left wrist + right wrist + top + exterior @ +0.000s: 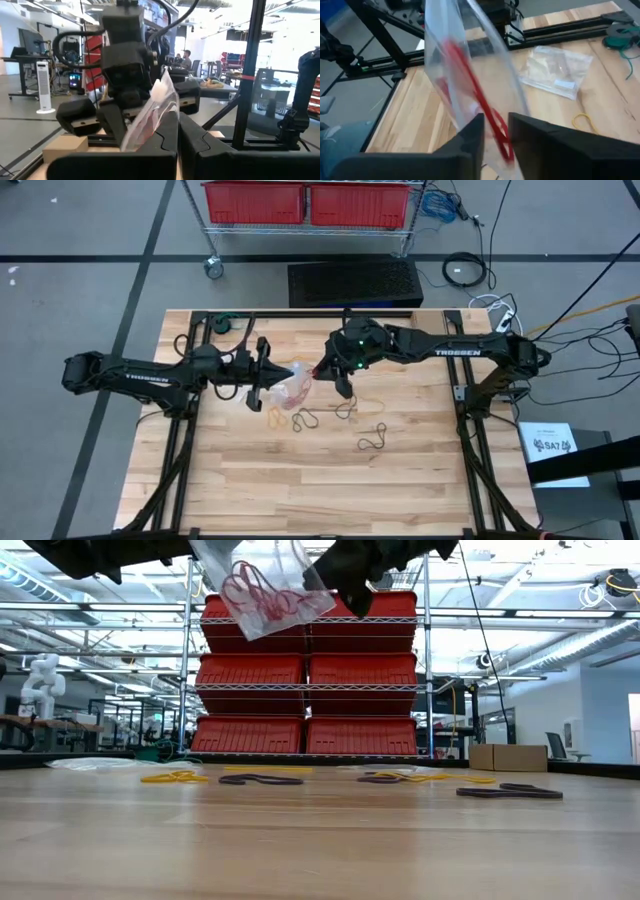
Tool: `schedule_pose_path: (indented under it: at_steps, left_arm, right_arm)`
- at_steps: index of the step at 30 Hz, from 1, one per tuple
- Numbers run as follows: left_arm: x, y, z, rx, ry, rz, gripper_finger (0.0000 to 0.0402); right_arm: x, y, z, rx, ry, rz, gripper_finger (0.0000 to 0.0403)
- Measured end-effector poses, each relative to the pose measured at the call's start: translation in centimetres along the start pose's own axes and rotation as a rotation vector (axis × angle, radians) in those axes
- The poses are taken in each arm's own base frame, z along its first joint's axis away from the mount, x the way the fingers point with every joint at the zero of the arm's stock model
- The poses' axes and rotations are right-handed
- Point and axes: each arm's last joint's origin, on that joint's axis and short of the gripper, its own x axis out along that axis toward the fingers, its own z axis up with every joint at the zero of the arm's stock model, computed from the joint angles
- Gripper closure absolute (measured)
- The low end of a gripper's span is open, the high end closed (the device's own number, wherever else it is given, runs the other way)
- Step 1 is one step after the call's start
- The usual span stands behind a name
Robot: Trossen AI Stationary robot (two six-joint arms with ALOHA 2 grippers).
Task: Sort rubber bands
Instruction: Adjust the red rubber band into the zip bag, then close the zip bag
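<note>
only the left (268, 372) gripper pinches the bag (270, 590) of red bands (262, 595) aloft. bagging step; next you fetch loose bands (372, 438) below.

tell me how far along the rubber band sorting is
Done: red rubber bands sit inside a clear bag. In hand: the left gripper alone pinches that bag above the table. Left: black bands and yellow bands lie loose on the wood.

Wire shelving (310, 690) holds 6 red bins (250, 670); grey floor (80, 290).
</note>
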Motion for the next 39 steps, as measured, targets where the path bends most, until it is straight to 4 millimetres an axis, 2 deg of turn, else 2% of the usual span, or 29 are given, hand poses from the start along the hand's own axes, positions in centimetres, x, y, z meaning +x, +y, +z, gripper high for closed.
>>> schedule_pose_path:
  at_steps: [5,9,12,19,24,29,34,39]
  left_arm:
    - [0.4,-0.1,-0.6,-0.006,0.023,-0.012,0.0402]
    - [0.4,-0.2,-0.6,-0.006,0.019,-0.014,0.0402]
    - [0.4,-0.2,-0.4,0.002,0.004,-0.015,0.0402]
    - [0.4,-0.2,-0.3,0.008,-0.005,-0.016,0.0402]
    - [0.4,-0.2,-0.3,0.028,-0.004,-0.016,0.0402]
    - [0.4,-0.2,-0.3,0.034,-0.005,-0.015,0.0402]
    - [0.4,-0.2,-0.3,0.035,-0.004,-0.015,0.0402]
    - [0.4,-0.2,-0.4,0.038,-0.003,-0.015,0.0402]
  right_arm:
    - [-0.2,0.1,0.2,-0.006,-0.017,0.002,0.0246]
    - [-0.6,0.3,0.8,-0.001,0.004,0.0,0.0214]
    - [-1.0,0.6,1.4,-0.004,0.013,0.001,0.0212]
    - [-2.5,1.4,3.8,-0.067,-0.001,-0.002,0.0234]
    - [-4.0,2.0,5.2,-0.132,0.03,-0.018,0.0222]
    - [-5.5,2.2,5.3,-0.151,0.16,-0.117,0.0203]
    - [-7.1,2.3,4.9,-0.158,0.235,-0.156,0.02]
    - [-8.3,2.0,3.5,-0.13,0.339,-0.156,0.0204]
